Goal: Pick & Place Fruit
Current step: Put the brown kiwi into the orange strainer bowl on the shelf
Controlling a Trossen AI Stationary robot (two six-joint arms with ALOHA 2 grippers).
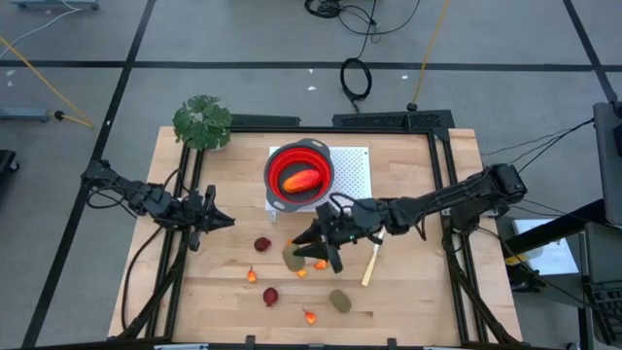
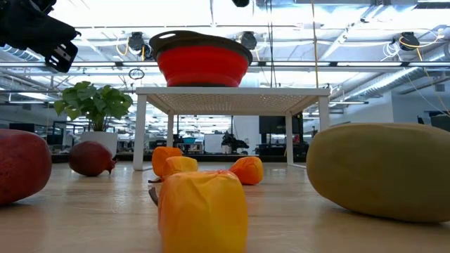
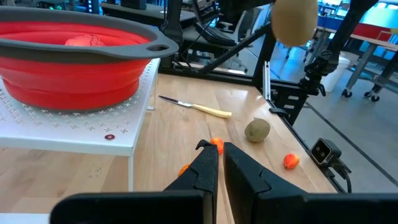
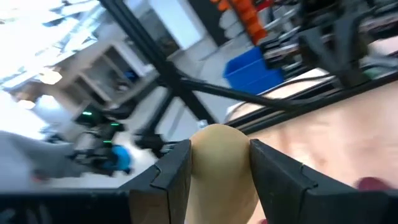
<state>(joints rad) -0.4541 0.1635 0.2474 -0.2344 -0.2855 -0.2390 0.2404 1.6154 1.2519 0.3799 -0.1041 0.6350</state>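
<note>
— Where's the right pincer (image 4: 219, 163)?
— Mid-surface, near the red bowl (image 1: 298, 173), clamped on an olive-brown oval fruit (image 4: 219, 171).
— And the left pincer (image 3: 216, 149)?
— Closed, empty, over the surface's left side.

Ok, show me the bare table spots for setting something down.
Free: the table right of the knife, and the strip between the plant and the left pincer. Crowded: the fruit scatter below the bowl, around the right pincer.

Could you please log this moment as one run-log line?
right claw: shut on olive fruit, lifted | left claw: shut, idle | bowl: holds elongated fruit
</note>
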